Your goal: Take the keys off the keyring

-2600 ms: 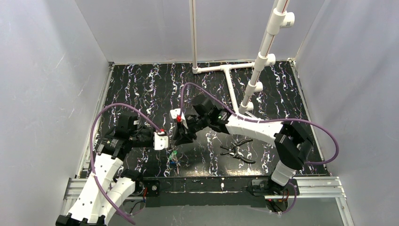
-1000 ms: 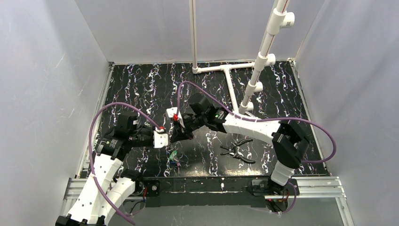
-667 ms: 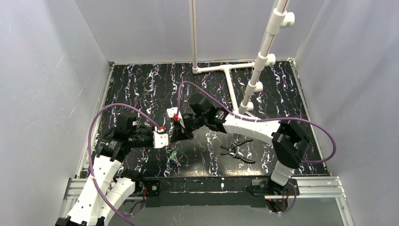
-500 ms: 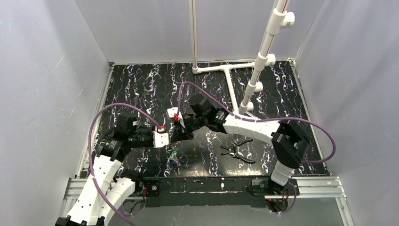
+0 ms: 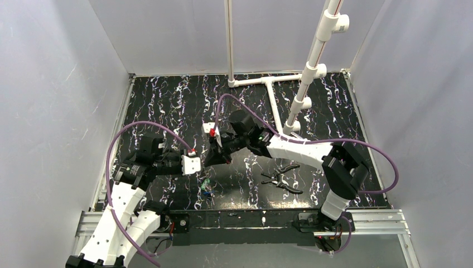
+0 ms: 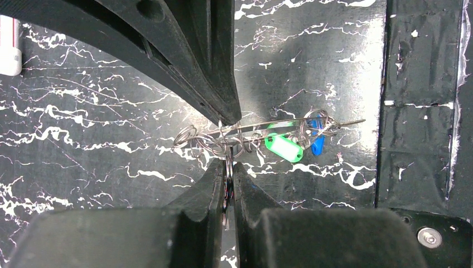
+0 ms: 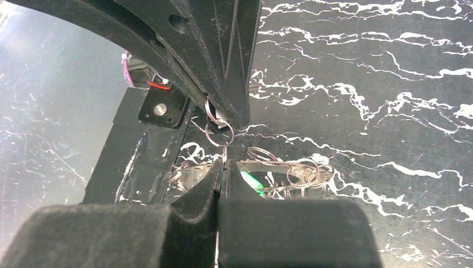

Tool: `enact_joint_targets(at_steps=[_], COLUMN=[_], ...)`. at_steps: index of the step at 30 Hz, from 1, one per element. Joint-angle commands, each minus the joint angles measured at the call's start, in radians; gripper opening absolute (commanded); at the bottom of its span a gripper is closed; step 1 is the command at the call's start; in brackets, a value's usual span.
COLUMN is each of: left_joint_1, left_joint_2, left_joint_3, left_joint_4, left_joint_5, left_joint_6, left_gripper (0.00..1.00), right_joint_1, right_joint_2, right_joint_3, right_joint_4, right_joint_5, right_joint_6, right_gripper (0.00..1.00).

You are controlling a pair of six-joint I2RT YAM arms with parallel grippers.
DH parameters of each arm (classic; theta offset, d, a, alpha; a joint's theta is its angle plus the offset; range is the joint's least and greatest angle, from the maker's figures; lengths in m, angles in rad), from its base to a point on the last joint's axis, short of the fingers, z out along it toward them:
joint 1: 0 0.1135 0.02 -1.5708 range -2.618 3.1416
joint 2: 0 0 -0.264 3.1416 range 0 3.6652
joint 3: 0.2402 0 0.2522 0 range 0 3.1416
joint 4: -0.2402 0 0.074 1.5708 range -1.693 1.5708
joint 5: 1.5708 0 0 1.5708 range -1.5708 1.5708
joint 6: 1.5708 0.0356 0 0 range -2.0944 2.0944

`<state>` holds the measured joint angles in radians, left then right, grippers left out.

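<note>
The keyring point(image 6: 228, 177) is one of several linked silvery rings, and my left gripper point(image 6: 227, 167) is shut on it edge-on. In the right wrist view my right gripper point(image 7: 224, 166) is shut on a thin ring link just under the left fingers point(image 7: 223, 67). A small ring point(image 7: 218, 134) hangs between the two tips. Seen from above, the left gripper point(image 5: 204, 163) and right gripper point(image 5: 214, 158) meet tip to tip. The keys, one green point(image 6: 283, 148) and one blue point(image 6: 317, 142), sit in the ring tangle below. I cannot tell whether they rest on the table.
Black-handled pliers point(image 5: 281, 178) lie on the marbled black table point(image 5: 167, 106) to the right of the grippers. A white pipe frame point(image 5: 273, 89) stands at the back. The black front rail point(image 5: 251, 218) runs close under the keys point(image 5: 207, 187).
The right gripper has swung slightly right and away and has shut fully on the ring link. The left arm and the keys have barely moved.
</note>
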<state>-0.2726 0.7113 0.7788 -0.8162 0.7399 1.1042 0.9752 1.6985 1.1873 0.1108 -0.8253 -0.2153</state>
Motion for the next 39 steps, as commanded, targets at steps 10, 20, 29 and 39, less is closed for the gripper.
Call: enact_joint_targets(at_steps=[10, 20, 29, 39], left_joint_1=[-0.002, -0.002, -0.003, -0.002], left_joint_2=[0.004, 0.05, 0.072, 0.142], left_joint_3=[-0.026, 0.021, 0.057, 0.107], left_joint_4=[-0.028, 0.021, 0.025, 0.033], left_joint_5=[0.021, 0.021, 0.036, 0.048], left_joint_6=[0.014, -0.145, -0.19, -0.353], left_gripper=[0.0, 0.0, 0.0, 0.0], right_joint_1=[-0.029, -0.011, 0.033, 0.07], right_joint_2=[-0.038, -0.049, -0.062, -0.049], right_joint_3=[-0.043, 0.003, 0.02, 0.077], right_joint_4=[0.263, -0.024, -0.208, -0.304], right_joint_5=[-0.07, -0.079, -0.019, 0.025], right_joint_6=[0.19, -0.105, -0.302, -0.396], right_gripper=[0.01, 0.01, 0.01, 0.01])
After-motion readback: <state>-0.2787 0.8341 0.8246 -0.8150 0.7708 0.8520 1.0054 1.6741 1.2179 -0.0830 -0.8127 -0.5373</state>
